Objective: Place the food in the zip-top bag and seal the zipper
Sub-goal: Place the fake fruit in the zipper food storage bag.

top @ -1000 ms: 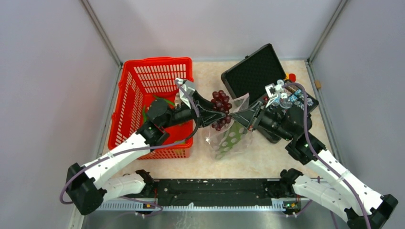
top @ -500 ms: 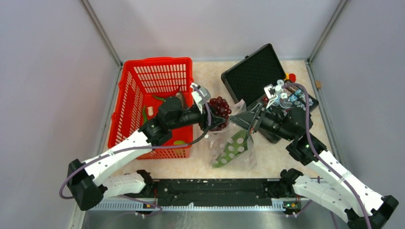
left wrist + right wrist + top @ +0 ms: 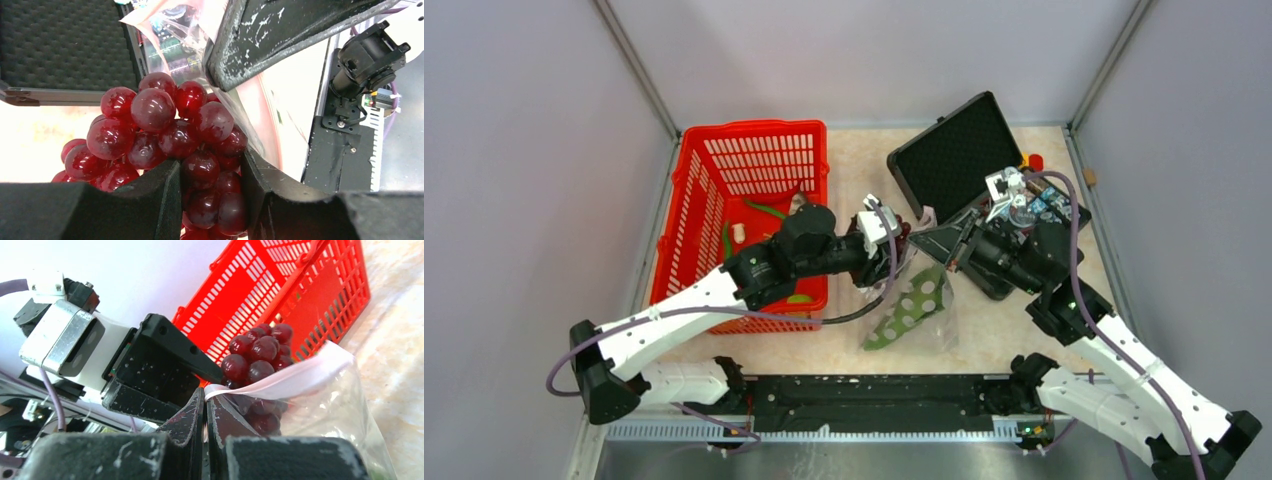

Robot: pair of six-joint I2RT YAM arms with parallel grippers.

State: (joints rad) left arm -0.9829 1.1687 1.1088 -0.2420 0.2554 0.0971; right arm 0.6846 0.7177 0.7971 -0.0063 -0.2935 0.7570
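Observation:
My left gripper [image 3: 900, 240] is part open around a bunch of dark purple grapes [image 3: 165, 125] and holds it at the mouth of the zip-top bag [image 3: 916, 305]. In the left wrist view its fingers clamp the lower grapes [image 3: 210, 185]. My right gripper [image 3: 922, 241] is shut on the pink zipper strip [image 3: 300, 374] and holds the bag's mouth up. In the right wrist view [image 3: 206, 410] the grapes [image 3: 260, 352] sit at and partly behind the strip. The bag has a green print with white dots. Green food [image 3: 764, 210] lies in the red basket [image 3: 754, 130].
The open black foam-lined case [image 3: 949, 155] stands behind the bag, with small gadgets and batteries [image 3: 1036, 205] by its right side. The red basket fills the left of the table. Grey walls close in both sides and the back.
My left gripper has lowered the grapes at the bag's mouth. The right gripper has kept hold of the bag's strip and shifted slightly.

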